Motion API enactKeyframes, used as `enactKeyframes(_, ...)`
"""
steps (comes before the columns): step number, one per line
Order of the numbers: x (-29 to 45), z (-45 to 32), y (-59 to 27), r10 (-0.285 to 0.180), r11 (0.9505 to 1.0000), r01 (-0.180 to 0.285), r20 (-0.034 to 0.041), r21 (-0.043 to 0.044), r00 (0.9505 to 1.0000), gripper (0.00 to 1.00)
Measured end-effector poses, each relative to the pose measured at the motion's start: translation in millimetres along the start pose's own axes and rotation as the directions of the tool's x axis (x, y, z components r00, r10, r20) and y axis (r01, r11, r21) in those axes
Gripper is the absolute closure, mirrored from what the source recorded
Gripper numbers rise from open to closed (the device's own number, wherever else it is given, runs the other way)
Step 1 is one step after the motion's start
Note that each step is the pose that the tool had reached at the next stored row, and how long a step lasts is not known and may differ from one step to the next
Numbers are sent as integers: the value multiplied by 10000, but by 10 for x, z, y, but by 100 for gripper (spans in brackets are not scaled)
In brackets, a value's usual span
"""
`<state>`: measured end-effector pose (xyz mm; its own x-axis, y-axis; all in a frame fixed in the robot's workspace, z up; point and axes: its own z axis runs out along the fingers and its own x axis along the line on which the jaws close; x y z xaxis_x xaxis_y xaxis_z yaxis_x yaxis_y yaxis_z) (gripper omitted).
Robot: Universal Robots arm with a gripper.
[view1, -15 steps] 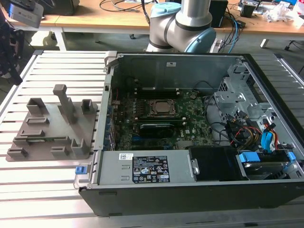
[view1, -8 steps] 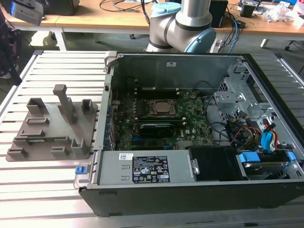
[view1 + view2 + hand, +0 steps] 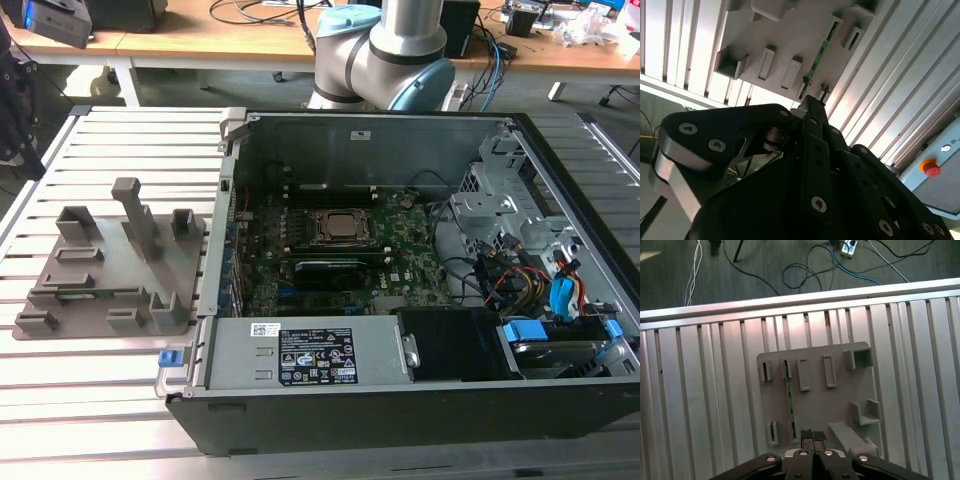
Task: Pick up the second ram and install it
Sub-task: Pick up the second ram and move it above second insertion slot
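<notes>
Your hand (image 3: 812,435) has its two dark pads pressed together with nothing between them, above the moulded grey plastic tray (image 3: 840,405). The second ram (image 3: 789,397), a thin green stick, stands on edge in a narrow slot of that tray. In the first wrist view the pads sit just beside one end of it. The tray lies on the desk (image 3: 700,390) of ribbed aluminium slats, beside the open black computer case (image 3: 400,420) with its green motherboard (image 3: 400,270).
</notes>
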<state>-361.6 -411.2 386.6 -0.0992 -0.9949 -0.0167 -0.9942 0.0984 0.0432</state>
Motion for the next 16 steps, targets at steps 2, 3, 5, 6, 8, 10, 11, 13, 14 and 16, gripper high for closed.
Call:
enactKeyframes(2,0,0,0,-187,9998,187,-8,-3,9998,89)
enactKeyframes(3,0,0,0,-189,9998,189,-9,-3,9998,89)
enactKeyframes(5,0,0,0,-191,9998,191,-8,-3,9998,89)
enactKeyframes(6,0,0,0,-191,9998,191,-9,-3,9998,89)
enactKeyframes(8,0,0,0,-193,9998,193,-9,-4,9998,83)
enactKeyframes(10,0,0,0,-195,9998,195,-9,-4,9998,64)
enactKeyframes(11,0,0,0,-196,9998,196,-9,-4,9998,64)
enactKeyframes(13,0,0,0,-198,9998,198,-9,-4,9998,64)
enactKeyframes(14,0,1,0,-199,9998,199,-9,-4,9998,64)
enactKeyframes(16,0,14,-1,-198,9998,198,-9,-3,9998,64)
